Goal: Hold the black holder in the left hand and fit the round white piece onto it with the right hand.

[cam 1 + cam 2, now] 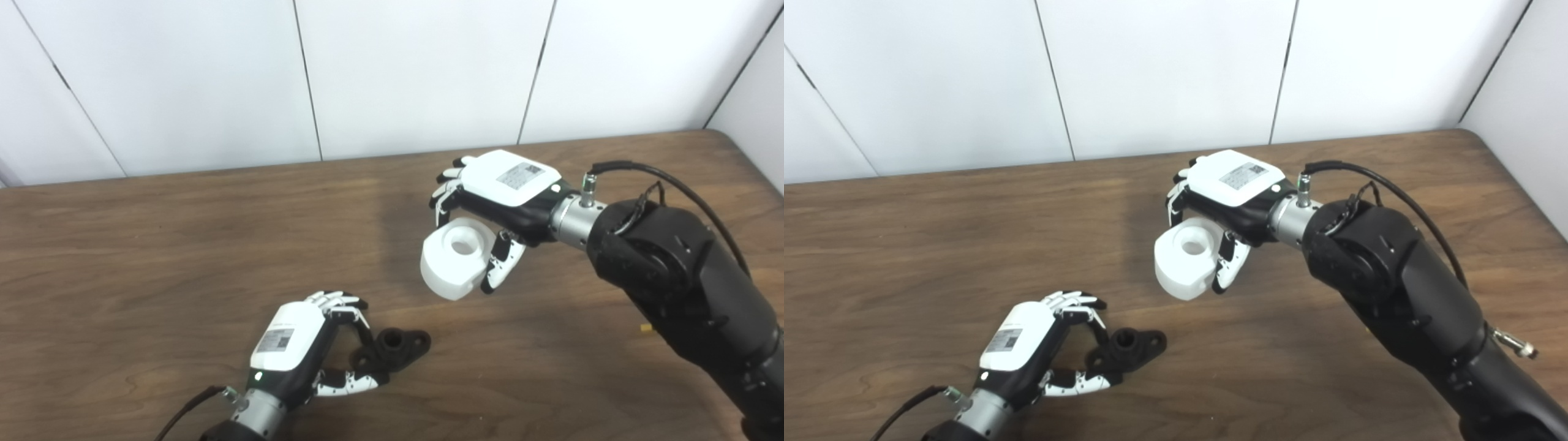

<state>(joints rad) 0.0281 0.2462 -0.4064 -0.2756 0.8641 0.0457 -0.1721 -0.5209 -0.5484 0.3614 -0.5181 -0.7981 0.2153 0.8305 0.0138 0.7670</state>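
The black holder (395,349), a flanged part with a short raised hub, lies low at the table's near middle. My left hand (306,349) is shut on its left end, fingers above and thumb below. The round white piece (456,258), a thick cylinder with a centre hole, hangs above the table to the upper right of the holder. My right hand (490,202) is shut on it, fingers over its far side and thumb on its right. The white piece and the holder are well apart.
The brown wooden table (153,257) runs to a white panelled wall (392,73) at the back. My bulky black right forearm (680,288) crosses the table's right side. A small yellow bit (645,328) shows beside that arm.
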